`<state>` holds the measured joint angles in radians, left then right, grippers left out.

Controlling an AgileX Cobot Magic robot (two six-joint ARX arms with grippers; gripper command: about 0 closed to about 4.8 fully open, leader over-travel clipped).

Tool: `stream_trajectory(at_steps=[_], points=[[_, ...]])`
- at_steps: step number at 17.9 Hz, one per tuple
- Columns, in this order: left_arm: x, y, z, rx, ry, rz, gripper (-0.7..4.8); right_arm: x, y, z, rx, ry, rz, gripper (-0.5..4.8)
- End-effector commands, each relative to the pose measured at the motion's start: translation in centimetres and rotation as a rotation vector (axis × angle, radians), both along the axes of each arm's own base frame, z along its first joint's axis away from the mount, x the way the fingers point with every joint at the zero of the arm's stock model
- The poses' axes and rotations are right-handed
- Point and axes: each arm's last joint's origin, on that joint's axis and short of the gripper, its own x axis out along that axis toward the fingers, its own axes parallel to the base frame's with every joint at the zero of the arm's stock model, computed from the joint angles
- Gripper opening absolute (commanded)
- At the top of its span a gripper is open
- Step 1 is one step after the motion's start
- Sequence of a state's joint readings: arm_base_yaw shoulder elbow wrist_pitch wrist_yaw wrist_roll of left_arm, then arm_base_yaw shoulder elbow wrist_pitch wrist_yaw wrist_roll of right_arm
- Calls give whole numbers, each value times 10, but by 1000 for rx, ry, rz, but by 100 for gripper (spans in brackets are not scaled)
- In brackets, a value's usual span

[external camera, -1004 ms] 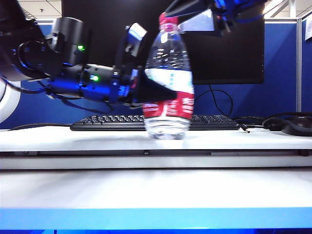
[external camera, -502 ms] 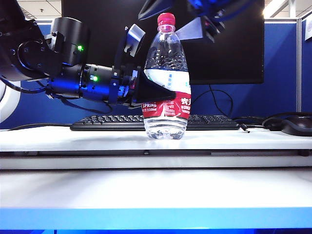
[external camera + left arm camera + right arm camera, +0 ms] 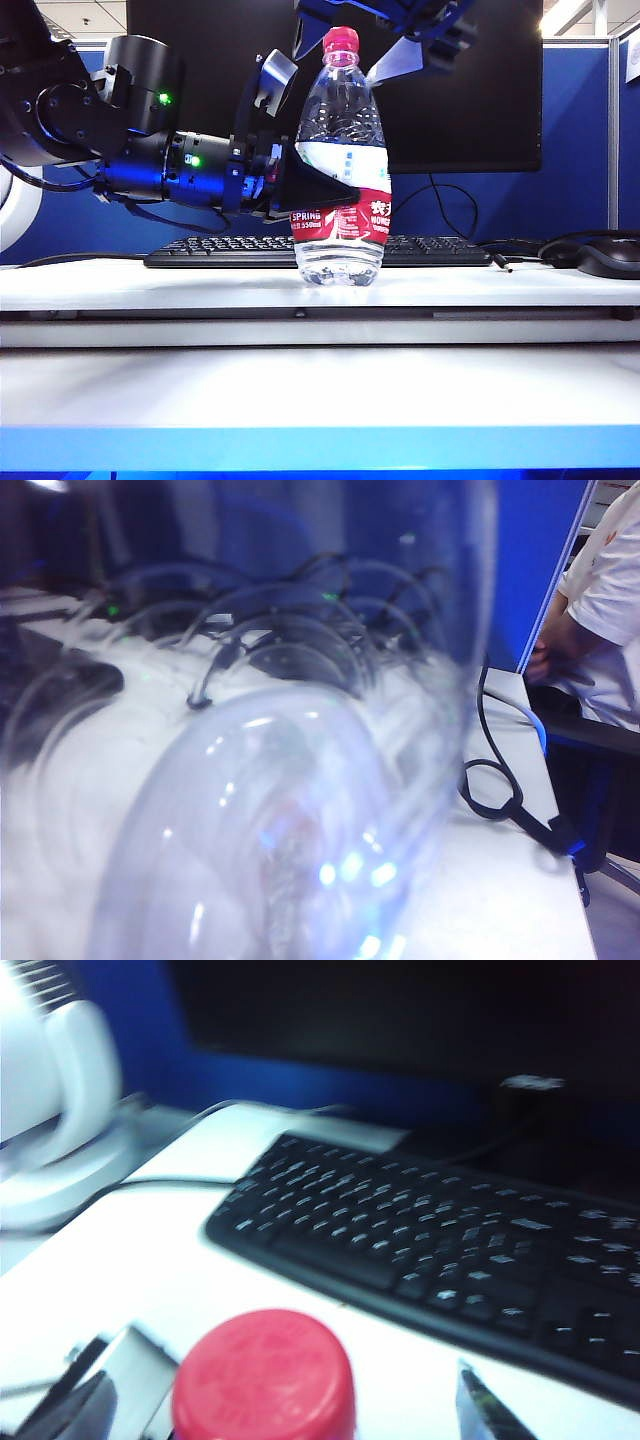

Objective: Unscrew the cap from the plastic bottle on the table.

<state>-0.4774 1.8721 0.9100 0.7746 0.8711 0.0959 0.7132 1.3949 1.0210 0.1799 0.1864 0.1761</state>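
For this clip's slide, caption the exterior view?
Left gripper clamps the upright plastic bottle; open right gripper straddles its cap.

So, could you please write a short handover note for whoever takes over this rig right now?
Left gripper: shut on the plastic bottle, holding it at the label, upright on the table.
Right gripper: open, jaws either side of the cap, not gripping it.
Done: bottle steadied, right gripper lined up over the neck.
Left: the cap is on the bottle; close on it, twist it off, lift it away.
Nearby: keyboard behind the bottle.
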Motion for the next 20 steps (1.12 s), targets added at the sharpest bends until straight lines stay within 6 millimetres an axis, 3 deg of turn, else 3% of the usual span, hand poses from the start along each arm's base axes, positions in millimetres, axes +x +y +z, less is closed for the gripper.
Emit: stream_trajectory(at_steps=[1, 5, 7, 12, 14, 16, 18, 20], points=[[0, 0, -1, 3, 3, 3, -3, -2, 2, 9, 47, -53, -28, 430], [0, 0, -1, 3, 3, 3, -3, -4, 4, 9, 47, -57, -35, 355], [0, 0, 0, 3, 3, 4, -3, -4, 4, 10, 48, -59, -34, 282], [0, 0, -1, 4, 5, 3, -3, -4, 4, 10, 49, -59, -31, 207], [0, 0, -1, 6, 9, 4, -3, -4, 4, 11, 57, -69, -31, 204], [0, 0, -1, 6, 9, 3, -3, -4, 4, 13, 65, -80, -30, 145], [0, 0, -1, 6, 9, 3, -3, -4, 4, 13, 64, -80, -30, 130], [0, 1, -1, 6, 8, 4, -3, -4, 4, 13, 64, -80, -30, 74]])
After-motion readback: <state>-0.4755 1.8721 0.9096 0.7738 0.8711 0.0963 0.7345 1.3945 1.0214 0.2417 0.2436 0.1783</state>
